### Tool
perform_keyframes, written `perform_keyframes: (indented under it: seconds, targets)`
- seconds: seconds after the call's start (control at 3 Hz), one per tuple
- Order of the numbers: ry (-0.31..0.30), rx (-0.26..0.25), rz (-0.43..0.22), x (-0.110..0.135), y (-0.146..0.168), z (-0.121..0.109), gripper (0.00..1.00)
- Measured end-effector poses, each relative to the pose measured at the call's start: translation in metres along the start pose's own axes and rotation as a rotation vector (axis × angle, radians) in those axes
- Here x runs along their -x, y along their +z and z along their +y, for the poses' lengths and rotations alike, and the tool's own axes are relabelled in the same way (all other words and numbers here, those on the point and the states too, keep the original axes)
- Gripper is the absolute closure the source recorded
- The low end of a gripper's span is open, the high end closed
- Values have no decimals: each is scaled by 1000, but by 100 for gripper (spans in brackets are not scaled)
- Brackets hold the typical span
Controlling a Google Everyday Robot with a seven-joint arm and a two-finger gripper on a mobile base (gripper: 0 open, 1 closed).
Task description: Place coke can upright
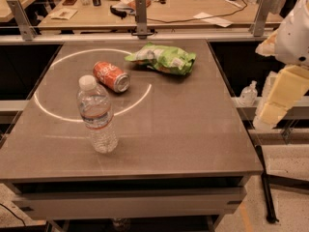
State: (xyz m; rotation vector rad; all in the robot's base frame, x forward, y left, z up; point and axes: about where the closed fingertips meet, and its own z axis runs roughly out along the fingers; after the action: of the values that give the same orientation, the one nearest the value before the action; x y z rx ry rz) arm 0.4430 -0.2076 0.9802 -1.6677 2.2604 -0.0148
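Lying sideways on the tabletop (193, 129), long axis back-left to front-right, the coke can (111, 76) sits well left of the gripper (281, 99), which hangs beyond the right edge; it is wide open, not clenched.

We look down from a single raised camera near the front edge of the grey-brown square tabletop (193, 129), facing its far metal rail (96, 37) and the wooden workbench (183, 8) beyond. The cream two-finger gripper (279, 100) hangs close at the frame's right edge, seemingly off the table.
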Motion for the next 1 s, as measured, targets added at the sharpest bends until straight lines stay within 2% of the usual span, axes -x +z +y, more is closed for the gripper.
perform_keyframes:
  seconds: [0.33, 0.67, 1.0]
  targets:
    - [77, 37, -41, 24, -4, -9, 0]
    - [182, 60, -69, 56, -11, -23, 0]
    - [298, 27, -76, 87, -20, -37, 0]
